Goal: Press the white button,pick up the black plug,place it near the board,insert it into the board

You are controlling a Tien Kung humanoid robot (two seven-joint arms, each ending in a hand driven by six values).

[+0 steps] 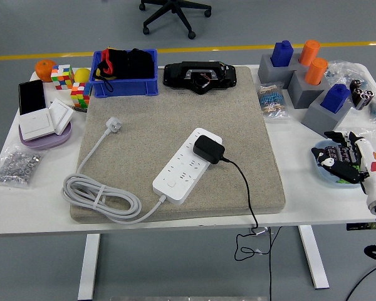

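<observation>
White plastic power strip [187, 166] lies slantwise on the grey felt mat [175, 113], its long axis running from near-left to far-right, with the white button [171, 184] at its near end. A black plug adapter [208, 149] already sits on the strip's far end, apparently seated in a socket, its black cord [245, 191] trailing off over the near edge of the white table [44, 216]. Only the right hand [344, 157] shows, at the table's right edge above a pale blue dish [323, 172], well apart from the strip. Its fingers [333, 153] look loosely extended and hold nothing. Strip and plug lie to its left, so any reach must sweep leftward across the mat.
</observation>
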